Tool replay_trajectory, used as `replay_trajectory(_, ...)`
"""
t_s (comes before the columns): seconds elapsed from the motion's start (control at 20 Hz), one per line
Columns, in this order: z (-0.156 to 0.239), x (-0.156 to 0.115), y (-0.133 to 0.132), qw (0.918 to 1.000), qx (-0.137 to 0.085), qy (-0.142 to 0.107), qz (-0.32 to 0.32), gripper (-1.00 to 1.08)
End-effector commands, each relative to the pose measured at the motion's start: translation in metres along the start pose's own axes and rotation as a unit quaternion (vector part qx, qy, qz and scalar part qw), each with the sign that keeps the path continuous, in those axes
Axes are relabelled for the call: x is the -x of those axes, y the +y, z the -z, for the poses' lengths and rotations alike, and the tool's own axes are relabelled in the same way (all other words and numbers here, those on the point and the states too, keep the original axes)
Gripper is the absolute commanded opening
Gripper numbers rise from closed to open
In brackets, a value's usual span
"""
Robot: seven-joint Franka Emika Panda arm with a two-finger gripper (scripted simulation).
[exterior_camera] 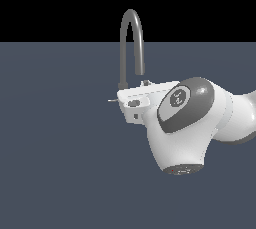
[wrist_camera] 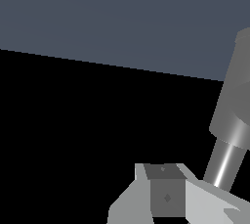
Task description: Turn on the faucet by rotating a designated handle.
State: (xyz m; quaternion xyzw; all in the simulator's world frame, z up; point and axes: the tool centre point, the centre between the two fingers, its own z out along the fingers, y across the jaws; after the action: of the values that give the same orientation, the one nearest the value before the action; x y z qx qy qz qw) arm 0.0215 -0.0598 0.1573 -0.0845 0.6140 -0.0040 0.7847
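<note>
The robot arm [exterior_camera: 195, 123] fills the exterior view's right foreground, its big rounded wrist joint nearest the camera. Behind it stands the faucet [exterior_camera: 131, 43], a thin grey gooseneck rising from the floor [exterior_camera: 55, 143] and arching over to a down-turned spout. Its base is hidden behind the white hand, so the handle cannot be made out with certainty; a thin sliver pokes out toward the exterior view's left just beside the hand.

The gripper [wrist_camera: 168, 196] reaches horizontally away from the exterior camera, level with the faucet's foot. In the wrist view a grey cylindrical post of the faucet stands just beside the fingers [wrist_camera: 205, 203], seemingly touching one. Whether the fingers are apart or closed on anything cannot be told. The turn probably depends on the lever lying sideways, away from the fingertips.
</note>
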Motion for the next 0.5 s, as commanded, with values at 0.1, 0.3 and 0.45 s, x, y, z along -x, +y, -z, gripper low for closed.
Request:
replay_trajectory(0.1,0.016,-0.035,0.019,0.9986,0.001,0.049,-0.018,-1.00)
replay_trajectory(0.3,0.026,-0.055,0.028,0.9966,0.000,0.077,-0.028,-1.00)
replay_trajectory(0.45,0.032,-0.063,0.035,0.9954,0.003,0.090,-0.031,-1.00)
